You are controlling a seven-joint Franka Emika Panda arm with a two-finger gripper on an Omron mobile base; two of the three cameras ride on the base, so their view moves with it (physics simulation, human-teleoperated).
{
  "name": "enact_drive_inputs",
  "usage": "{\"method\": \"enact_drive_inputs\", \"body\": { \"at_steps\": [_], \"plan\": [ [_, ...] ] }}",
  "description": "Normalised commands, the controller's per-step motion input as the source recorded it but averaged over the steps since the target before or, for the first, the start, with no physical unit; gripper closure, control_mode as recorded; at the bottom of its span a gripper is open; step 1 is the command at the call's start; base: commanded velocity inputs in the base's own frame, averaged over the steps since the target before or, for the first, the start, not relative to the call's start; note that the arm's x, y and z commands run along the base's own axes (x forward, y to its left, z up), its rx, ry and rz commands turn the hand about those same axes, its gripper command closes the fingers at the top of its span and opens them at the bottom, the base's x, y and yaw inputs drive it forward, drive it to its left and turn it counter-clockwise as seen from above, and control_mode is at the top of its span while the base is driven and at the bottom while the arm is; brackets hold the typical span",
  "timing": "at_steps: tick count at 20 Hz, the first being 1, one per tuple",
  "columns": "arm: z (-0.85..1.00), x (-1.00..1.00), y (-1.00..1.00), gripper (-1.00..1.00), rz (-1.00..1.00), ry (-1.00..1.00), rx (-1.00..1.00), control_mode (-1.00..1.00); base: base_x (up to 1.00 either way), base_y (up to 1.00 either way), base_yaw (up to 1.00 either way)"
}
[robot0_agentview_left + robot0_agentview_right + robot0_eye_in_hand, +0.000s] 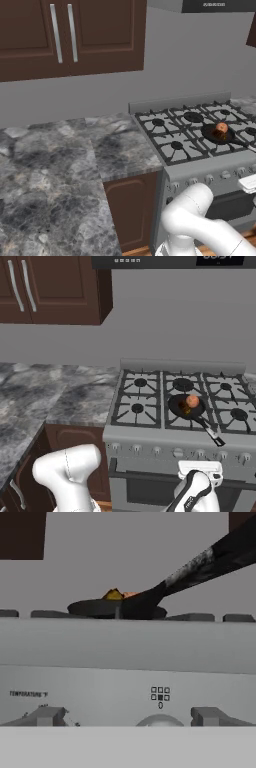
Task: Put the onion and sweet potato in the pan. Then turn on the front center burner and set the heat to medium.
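Brushed steel fills the nearest ground: the range's control panel (125, 687) lies just ahead of the jaws, which are spread wide with nothing between them. The gripper (200, 468) hangs low at the range front, level with the row of knobs, presumably because the burner step is in hand. The rounded knob (160, 721) straight ahead of the jaws sits under a small burner diagram, with a gripper finger to either side.

Above and beyond the jaws, the pan (184, 405) rests on the front center burner (186, 412). Its long axis runs front to back, the handle (209, 429) pointing back toward the gripper and past the range's front edge.

The onion (192, 401) lies inside the pan, toward its far side. I cannot tell if the sweet potato is beside it.
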Motion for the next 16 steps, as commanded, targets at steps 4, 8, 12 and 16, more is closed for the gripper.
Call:
{"method": "enact_drive_inputs", "body": {
  "at_steps": [4,8,12,16],
  "plan": [
    [-0.43,0.0,-0.16,-1.0,0.0,0.01,0.0,-1.0,0.0,0.0,0.0],
    [-0.11,0.09,-0.08,-1.0,0.0,0.0,0.0,-1.0,0.0,0.0,0.0],
    [-0.01,0.22,0.0,-1.0,0.0,0.0,0.0,-1.0,0.0,0.0,0.0],
    [-0.18,0.18,0.0,-1.0,0.0,0.01,0.0,-1.0,0.0,0.0,0.0]
  ]
}}
